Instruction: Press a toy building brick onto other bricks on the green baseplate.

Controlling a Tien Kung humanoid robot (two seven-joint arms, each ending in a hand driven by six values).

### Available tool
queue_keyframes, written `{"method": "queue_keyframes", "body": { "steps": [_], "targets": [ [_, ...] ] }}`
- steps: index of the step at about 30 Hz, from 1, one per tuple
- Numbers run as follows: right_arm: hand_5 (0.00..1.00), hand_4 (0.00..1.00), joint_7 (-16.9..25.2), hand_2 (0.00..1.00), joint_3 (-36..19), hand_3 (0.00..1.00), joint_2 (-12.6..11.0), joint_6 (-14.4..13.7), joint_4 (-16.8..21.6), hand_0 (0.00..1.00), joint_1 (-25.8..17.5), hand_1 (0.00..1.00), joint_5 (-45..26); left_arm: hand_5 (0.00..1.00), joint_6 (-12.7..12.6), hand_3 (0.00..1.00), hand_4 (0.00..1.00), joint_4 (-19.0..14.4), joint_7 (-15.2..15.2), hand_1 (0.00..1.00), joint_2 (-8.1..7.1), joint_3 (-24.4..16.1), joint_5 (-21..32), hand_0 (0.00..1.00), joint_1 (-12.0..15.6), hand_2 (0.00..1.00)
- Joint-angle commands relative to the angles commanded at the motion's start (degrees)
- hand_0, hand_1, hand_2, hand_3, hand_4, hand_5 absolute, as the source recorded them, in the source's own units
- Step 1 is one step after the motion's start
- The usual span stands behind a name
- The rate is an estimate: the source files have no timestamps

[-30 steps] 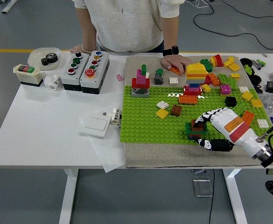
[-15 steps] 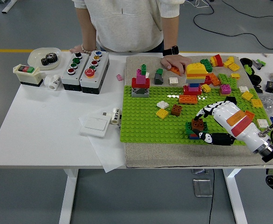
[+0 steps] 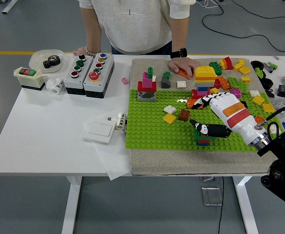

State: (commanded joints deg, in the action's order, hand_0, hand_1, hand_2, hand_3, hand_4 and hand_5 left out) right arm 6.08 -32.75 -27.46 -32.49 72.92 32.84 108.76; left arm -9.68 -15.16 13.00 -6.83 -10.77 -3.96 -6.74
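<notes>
Green baseplate (image 3: 152, 122) is what carries everything you care about, and your target sits near its front edge, right of centre — a small stack of bricks (image 3: 203, 138) with green and red layers showing. Your right hand (image 3: 214, 113) lies directly over it: the thumb (image 3: 211, 130) is in the air above the stack's top, the fingers (image 3: 200, 103) arch toward the plate's middle. The stack stays visible beneath, and the hand neither grips a brick nor bears down. The hand points roughly level; the forearm comes in from the plate's front right corner. The left hand is out of view.

At the table's far left corner a white bowl (image 3: 41, 58) holds a dark gear (image 3: 50, 61). A person's hand (image 3: 182, 65) rests at the plate's far edge, well apart.
</notes>
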Motion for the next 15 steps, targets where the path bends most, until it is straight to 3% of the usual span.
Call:
{"method": "queue_keyframes", "body": {
  "steps": [2,3,7,8,9,15],
  "targets": [
    [0.484,0.863,-4.48,0.678,1.21,0.669,0.59,1.1,0.9,0.594,1.14,0.614,0.04,0.83,-0.01,0.784,0.82,0.01,-0.02,0.594,-0.03,0.07,0.11,0.482,-0.01,0.751],
    [0.509,0.923,-6.79,0.681,1.9,0.666,0.94,1.88,1.37,0.6,1.81,0.637,0.1,0.83,-0.03,0.783,0.821,0.02,0.0,0.594,-0.04,0.1,0.12,0.481,-0.01,0.749],
    [0.509,0.923,-14.8,0.681,4.12,0.666,2.36,4.62,2.33,0.6,4.42,0.637,0.9,0.83,-0.09,0.783,0.821,0.04,0.09,0.594,-0.07,0.24,0.18,0.481,-0.01,0.749],
    [0.509,0.923,-15.88,0.681,4.56,0.666,2.71,5.09,2.31,0.6,5.03,0.637,1.2,0.83,-0.09,0.783,0.821,0.05,0.14,0.594,-0.08,0.25,0.16,0.481,0.0,0.749],
    [0.522,0.991,-16.47,0.651,4.85,0.651,2.94,5.32,2.26,0.584,5.44,0.621,1.39,0.827,-0.09,0.783,0.819,0.05,0.17,0.592,-0.09,0.26,0.14,0.48,0.0,0.747],
    [0.527,0.998,-20.17,0.631,7.22,0.627,5.15,7.93,0.23,0.587,8.52,0.605,3.19,0.827,-0.16,0.783,0.818,0.07,0.43,0.591,-0.12,0.32,0.1,0.479,0.18,0.747]
  ]
}}
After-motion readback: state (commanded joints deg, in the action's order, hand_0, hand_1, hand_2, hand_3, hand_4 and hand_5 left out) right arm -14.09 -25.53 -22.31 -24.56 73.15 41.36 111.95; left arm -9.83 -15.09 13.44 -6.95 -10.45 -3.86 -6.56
